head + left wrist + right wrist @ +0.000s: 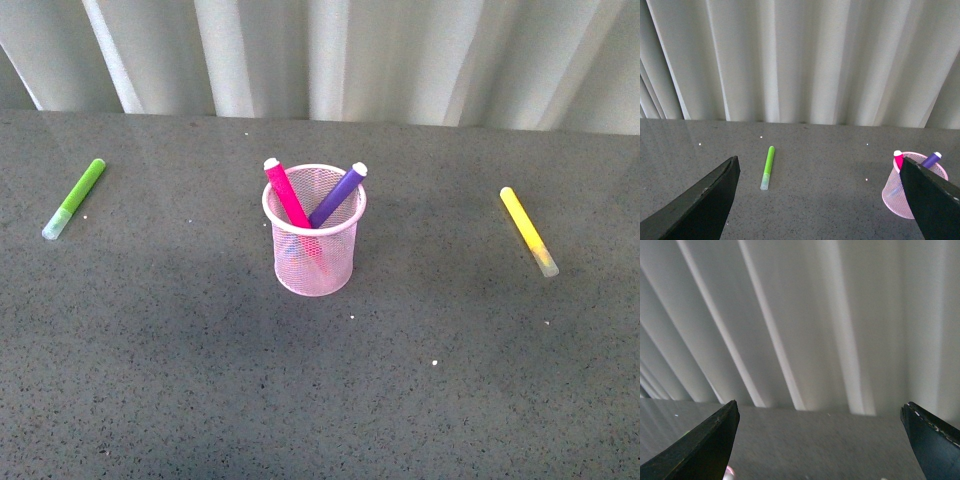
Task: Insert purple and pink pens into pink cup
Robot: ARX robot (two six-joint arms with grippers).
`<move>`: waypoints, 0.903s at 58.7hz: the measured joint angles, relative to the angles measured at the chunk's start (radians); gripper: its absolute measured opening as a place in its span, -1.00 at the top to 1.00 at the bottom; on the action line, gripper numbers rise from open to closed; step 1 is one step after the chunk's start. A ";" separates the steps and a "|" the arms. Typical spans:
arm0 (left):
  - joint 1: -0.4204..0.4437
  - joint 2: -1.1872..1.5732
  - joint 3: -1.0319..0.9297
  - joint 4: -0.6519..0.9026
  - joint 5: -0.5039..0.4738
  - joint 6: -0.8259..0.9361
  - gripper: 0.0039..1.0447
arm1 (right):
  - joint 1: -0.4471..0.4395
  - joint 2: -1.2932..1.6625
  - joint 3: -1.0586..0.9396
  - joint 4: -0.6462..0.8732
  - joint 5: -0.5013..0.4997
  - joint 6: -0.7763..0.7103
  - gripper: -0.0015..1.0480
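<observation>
We see pink pen [287,195], purple pen [337,195] crossed in pink cup [314,258]; front view omits arms; left gripper [820,200], right gripper [820,440] spread, empty.

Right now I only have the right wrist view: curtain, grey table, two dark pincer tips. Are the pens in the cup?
Observer: Yes. The pink pen and purple pen both stand in the pink cup, leaning apart.
Operator: Anything left on the table?
Observer: A green marker lies left of the cup, a yellow marker right of it.
Operator: Is the left pincer holding anything?
Observer: No. The left pincer is open, with nothing between its tips.
</observation>
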 joint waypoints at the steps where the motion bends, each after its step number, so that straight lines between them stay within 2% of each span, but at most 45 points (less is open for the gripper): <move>1: 0.000 0.000 0.000 0.000 0.000 0.000 -0.88 | -0.003 0.000 -0.008 -0.007 0.019 -0.011 -0.86; 2: 0.000 0.000 0.000 0.000 0.000 0.000 -0.88 | -0.002 0.000 -0.013 -0.010 0.040 -0.016 -0.84; 6: 0.000 0.000 0.000 0.000 0.001 0.000 -0.88 | 0.018 -0.024 -0.056 -0.023 0.249 -0.130 -0.62; 11: 0.000 0.000 0.000 0.000 0.000 0.000 -0.88 | 0.030 -0.090 -0.109 -0.040 0.359 -0.218 -0.35; 19: 0.000 0.000 0.000 0.000 0.000 0.000 -0.88 | 0.075 -0.220 -0.183 -0.086 0.426 -0.271 0.13; 26: 0.000 0.000 0.000 0.000 0.000 0.000 -0.88 | 0.095 -0.319 -0.230 -0.147 0.427 -0.285 0.50; 34: 0.000 0.000 0.000 0.000 0.000 0.000 -0.88 | 0.096 -0.502 -0.256 -0.298 0.428 -0.291 0.94; 53: 0.000 0.000 0.000 0.000 0.000 0.000 -0.88 | 0.097 -0.769 -0.330 -0.486 0.431 -0.291 0.93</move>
